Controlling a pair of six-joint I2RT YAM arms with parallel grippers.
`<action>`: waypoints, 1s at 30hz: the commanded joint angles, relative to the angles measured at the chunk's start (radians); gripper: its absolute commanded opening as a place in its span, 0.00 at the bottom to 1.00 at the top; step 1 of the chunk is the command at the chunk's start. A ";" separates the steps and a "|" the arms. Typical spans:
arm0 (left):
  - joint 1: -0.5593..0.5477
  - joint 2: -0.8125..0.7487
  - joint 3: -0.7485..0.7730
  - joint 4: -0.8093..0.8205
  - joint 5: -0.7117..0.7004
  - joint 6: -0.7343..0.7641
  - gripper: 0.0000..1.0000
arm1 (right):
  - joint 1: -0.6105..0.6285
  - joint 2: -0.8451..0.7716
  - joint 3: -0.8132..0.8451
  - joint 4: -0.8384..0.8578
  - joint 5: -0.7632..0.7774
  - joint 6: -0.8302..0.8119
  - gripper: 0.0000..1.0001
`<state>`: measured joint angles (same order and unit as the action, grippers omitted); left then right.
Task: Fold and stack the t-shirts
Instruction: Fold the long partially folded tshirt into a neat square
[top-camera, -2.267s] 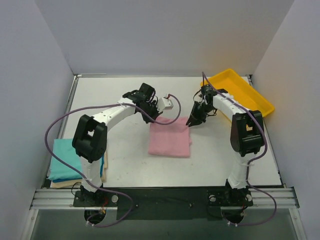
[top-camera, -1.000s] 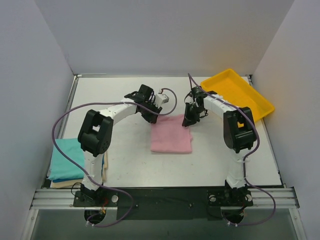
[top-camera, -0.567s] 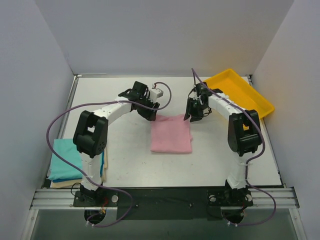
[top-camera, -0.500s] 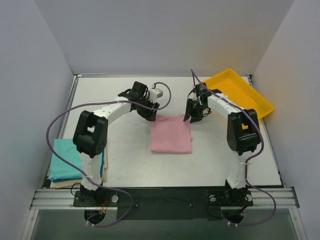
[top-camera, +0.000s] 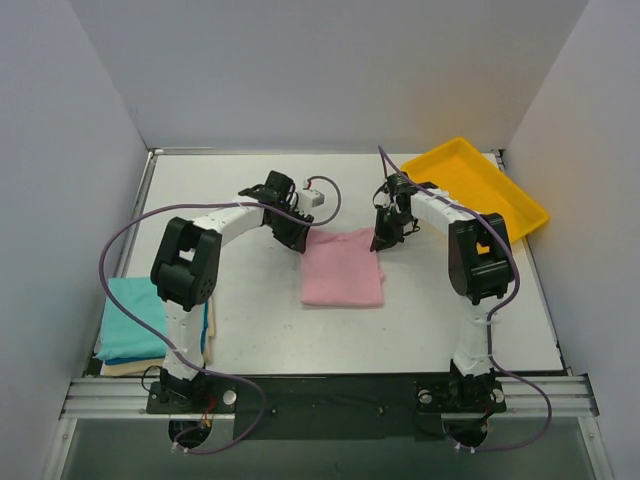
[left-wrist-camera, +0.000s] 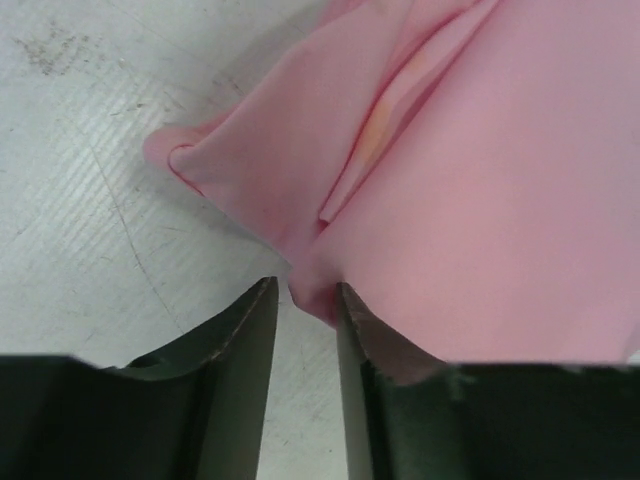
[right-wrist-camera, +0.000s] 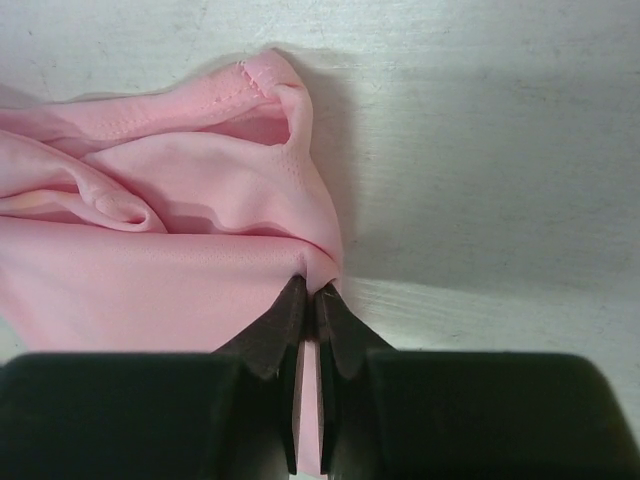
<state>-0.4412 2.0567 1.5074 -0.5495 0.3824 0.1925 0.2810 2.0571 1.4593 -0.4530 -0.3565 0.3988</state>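
A white table (top-camera: 250, 320) is enclosed by grey walls (top-camera: 300, 80). A folded pink shirt (top-camera: 343, 268) is laid flat at its middle. The shirt's far right corner is clamped in the closed jaws of the right gripper (right-wrist-camera: 309, 285). At the far left corner the left gripper (left-wrist-camera: 303, 292) is set with jaws narrowly parted; the cloth edge lies at the tips, with bare table seen between them. A purple cable (top-camera: 335, 195) is looped just behind the shirt. A teal shirt (top-camera: 128, 318) is stacked on a cream shirt (top-camera: 125, 367) at the near left edge, well apart. A yellow tray (top-camera: 500, 185) is placed far right, beside the right arm.
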 joint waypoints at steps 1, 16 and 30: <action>-0.001 -0.004 0.037 -0.061 0.065 0.030 0.32 | -0.003 -0.032 0.010 -0.038 -0.012 0.006 0.00; -0.004 -0.159 0.034 -0.063 0.107 -0.014 0.00 | 0.001 -0.144 0.003 -0.093 -0.010 -0.017 0.00; -0.007 -0.365 0.040 -0.145 0.142 -0.079 0.00 | 0.014 -0.376 -0.068 -0.121 -0.136 -0.026 0.00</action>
<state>-0.4446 1.7878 1.5074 -0.6682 0.4816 0.1333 0.2832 1.8130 1.3876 -0.5365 -0.4179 0.3889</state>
